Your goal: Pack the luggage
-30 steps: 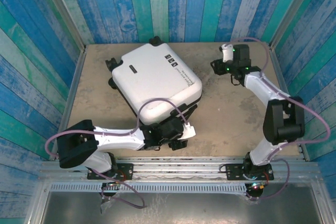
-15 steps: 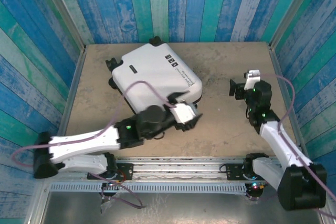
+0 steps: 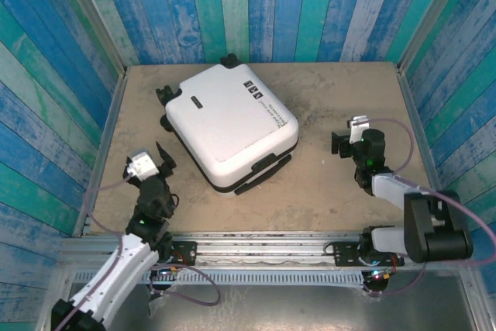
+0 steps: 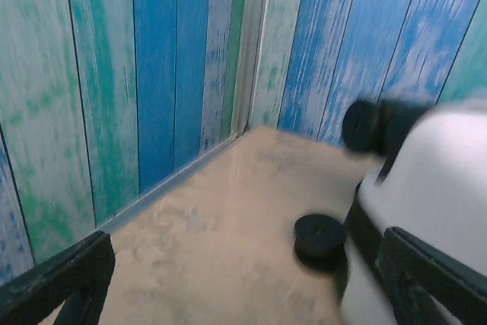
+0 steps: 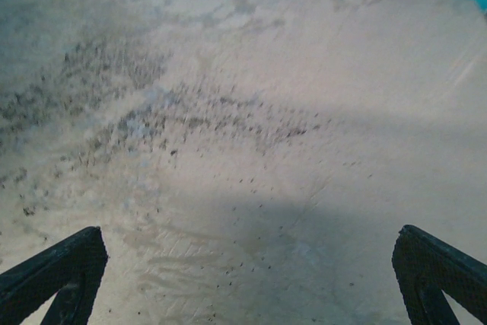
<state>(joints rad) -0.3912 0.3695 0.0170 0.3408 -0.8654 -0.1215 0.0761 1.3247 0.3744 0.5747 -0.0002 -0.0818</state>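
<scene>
I see the luggage (image 3: 232, 125) closed, lying flat and skewed on the table (image 3: 325, 191), left of centre toward the back wall. Left gripper (image 3: 153, 159) stands wide apart near its left wheels, holding nothing, clear of the shell. Right gripper (image 3: 346, 136) gapes wide too, empty, over bare table to the luggage's right.

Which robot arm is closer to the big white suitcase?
Left. The left end effector sits just off the near-left edge of the suitcase. The right end effector is farther away, across bare table to its right.
</scene>
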